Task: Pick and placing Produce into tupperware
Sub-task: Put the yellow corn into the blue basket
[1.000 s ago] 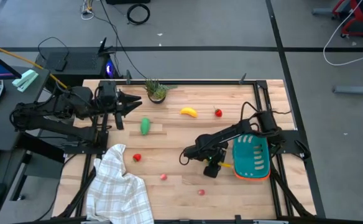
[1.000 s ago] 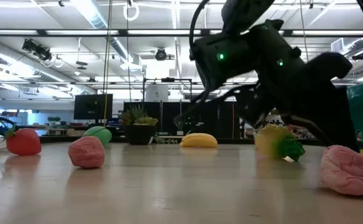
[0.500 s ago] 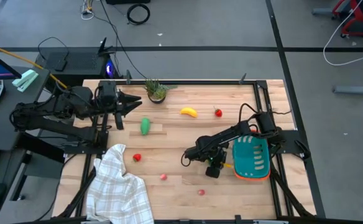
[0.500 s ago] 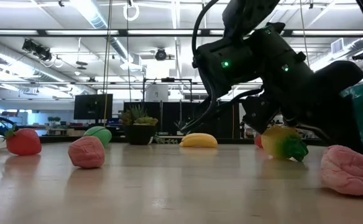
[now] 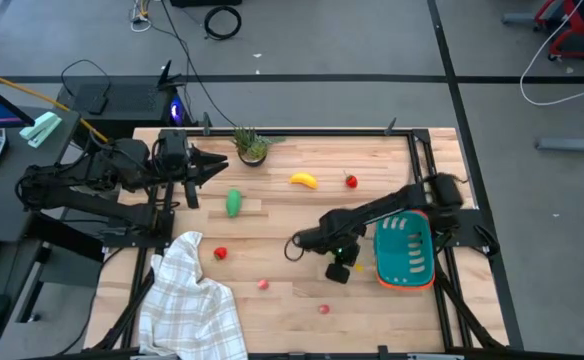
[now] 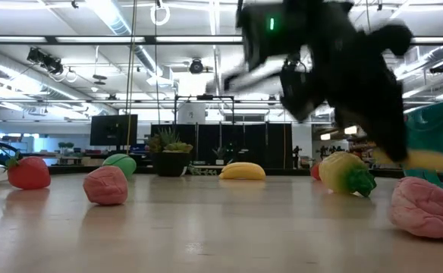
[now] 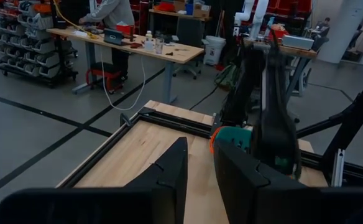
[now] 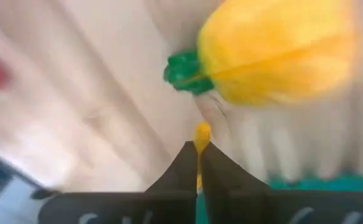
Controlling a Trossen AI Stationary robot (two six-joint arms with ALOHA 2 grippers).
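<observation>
A thin yellow piece (image 8: 201, 134) is pinched in the closed right gripper (image 8: 199, 155) beside the plump yellow toy pepper (image 8: 281, 53) (left gripper's (image 7: 197, 165) fingers slightly parted, empty).

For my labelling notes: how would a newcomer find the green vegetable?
Start at the potted plant on the table's edge. Just inward from it lies the green vegetable, the only green oblong piece; the nearby banana is yellow.

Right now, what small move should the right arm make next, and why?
Probably swing over the tupperware and open: the right gripper looks shut on a thin yellow piece, the tupperware lies just beside it, the yellow pepper lies unheld.
</observation>
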